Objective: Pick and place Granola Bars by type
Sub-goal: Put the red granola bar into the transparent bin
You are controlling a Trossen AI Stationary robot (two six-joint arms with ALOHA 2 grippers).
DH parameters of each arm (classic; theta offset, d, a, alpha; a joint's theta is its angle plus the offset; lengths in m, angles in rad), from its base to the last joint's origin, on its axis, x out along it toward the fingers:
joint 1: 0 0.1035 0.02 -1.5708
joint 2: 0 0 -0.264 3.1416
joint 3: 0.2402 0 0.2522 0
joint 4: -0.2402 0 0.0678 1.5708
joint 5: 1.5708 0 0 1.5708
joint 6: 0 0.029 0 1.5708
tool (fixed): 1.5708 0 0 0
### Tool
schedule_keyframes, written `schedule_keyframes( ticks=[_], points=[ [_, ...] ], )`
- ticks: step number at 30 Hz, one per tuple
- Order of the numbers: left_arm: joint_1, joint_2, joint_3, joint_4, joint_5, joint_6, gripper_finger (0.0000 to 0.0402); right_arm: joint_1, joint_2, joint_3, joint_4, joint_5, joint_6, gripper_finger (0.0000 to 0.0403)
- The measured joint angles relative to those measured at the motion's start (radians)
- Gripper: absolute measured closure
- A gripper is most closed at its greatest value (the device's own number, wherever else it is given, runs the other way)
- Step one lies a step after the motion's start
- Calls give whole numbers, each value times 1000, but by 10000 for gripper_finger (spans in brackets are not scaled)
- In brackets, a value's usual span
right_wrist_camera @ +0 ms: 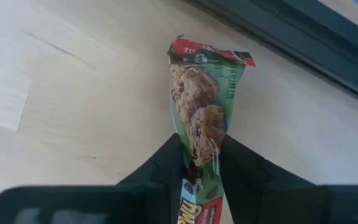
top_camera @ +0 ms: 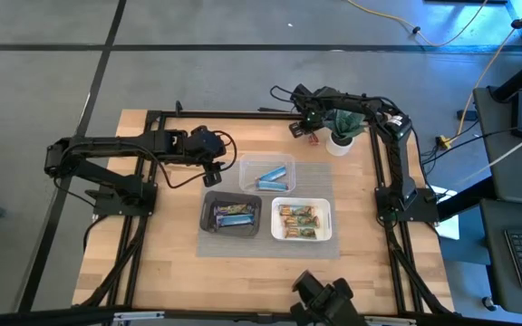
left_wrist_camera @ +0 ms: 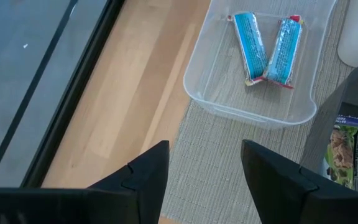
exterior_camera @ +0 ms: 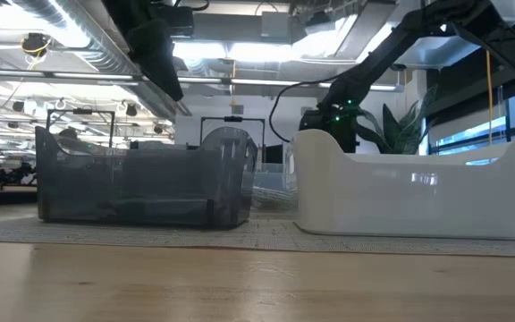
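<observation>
My right gripper [right_wrist_camera: 201, 146] is shut on a green granola bar [right_wrist_camera: 204, 93] near the table's far edge, left of the potted plant [top_camera: 341, 127]; the bar also shows in the high view [top_camera: 311, 138]. My left gripper [left_wrist_camera: 204, 168] is open and empty, over the mat just left of the clear tray [left_wrist_camera: 197, 93], where two bright blue bars [left_wrist_camera: 266, 46] lie. Blue and purple-and-green bars [top_camera: 234, 215] lie in the black tray [top_camera: 208, 217]. Green and brown bars [top_camera: 299, 220] lie in the white tray [top_camera: 326, 222]. My right gripper pinches the green bar between its two fingers, across its width around mid-length [right_wrist_camera: 201, 134]. The bar runs along the fingers, and its red-edged far end [right_wrist_camera: 210, 50] sticks out past the fingertips over the wood. Whether it rests on the table, I cannot tell.
The three trays stand on a grey woven mat [top_camera: 216, 244] mid-table. A black frame rail [top_camera: 225, 113] runs along the table's far edge. Bare wood [top_camera: 170, 263] lies to the left and near side. In the low view the dark tray [exterior_camera: 141, 174] and white tray [exterior_camera: 409, 192] stand side by side.
</observation>
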Motion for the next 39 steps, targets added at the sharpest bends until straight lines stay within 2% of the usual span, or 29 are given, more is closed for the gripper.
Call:
schedule_keyframes(
  ticks=[4, 8, 15, 18, 22, 27, 33, 39],
  points=[
    [0, 0, 0, 0, 0, 0, 210, 22, -5, 15, -12, -10, -45, 307],
    [0, 0, 0, 0, 0, 0, 208, 53, -6, 97, -33, -89, -81, 308],
    [0, 0, 0, 0, 0, 0, 209, 138, -7, 343, -116, -290, -172, 308],
    [0, 0, 0, 0, 0, 0, 208, 198, -7, 456, -193, -340, -205, 308],
    [0, 0, 0, -1, 0, -2, 210, 309, -8, 555, -287, -340, -282, 308],
    [0, 0, 0, -1, 0, -15, 209, 452, -8, 570, -313, -331, -356, 308],
    [0, 0, 0, -2, 0, -56, 210, 571, -8, 471, -292, -137, -378, 308],
    [0, 0, 0, -2, 0, -74, 208, 593, -8, 346, -183, -111, -408, 308]
  ],
)
